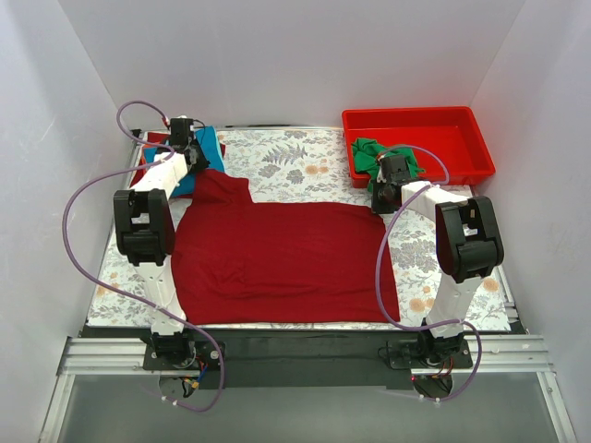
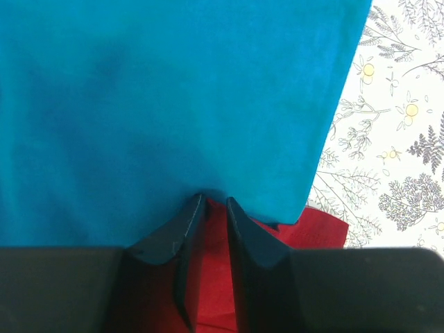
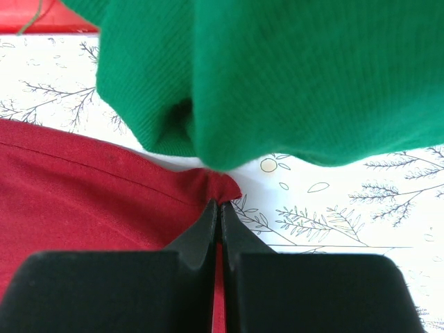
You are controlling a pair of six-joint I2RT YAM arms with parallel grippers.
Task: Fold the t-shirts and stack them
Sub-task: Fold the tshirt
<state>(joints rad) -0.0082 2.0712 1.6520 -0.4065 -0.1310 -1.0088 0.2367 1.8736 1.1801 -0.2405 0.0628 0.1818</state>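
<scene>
1. A large dark red t-shirt [image 1: 286, 258] of soft cloth is spread flat across the middle of the table, over a white floral-patterned table cloth [image 1: 295, 157]. One sleeve is turned toward the upper left of the top view.
2. A bright blue t-shirt [image 1: 211, 146] of soft cloth is seen at the upper left of the top view. A crumpled green t-shirt [image 1: 367, 155] is seen at the left end of a rigid red plastic tray [image 1: 443, 138] at the upper right, partly over its wall.
3. In the left wrist view the left end effector [image 2: 215, 200] is found slightly open, with a narrow gap left between its dark fingers. Its tips are set at the near edge of the blue t-shirt, by which the upper part of that frame is filled.
4. Red cloth [image 2: 319, 232] is seen under that blue edge and through the gap. Which shirt it belongs to cannot be told.
5. In the right wrist view the right end effector [image 3: 220, 202] is closed, and a bunched corner of the dark red t-shirt is pinched at its tips. The rest of that shirt is spread toward the lower left of the frame.
6. The upper part of the right wrist view is filled by the green t-shirt, just beyond the fingertips.
</scene>
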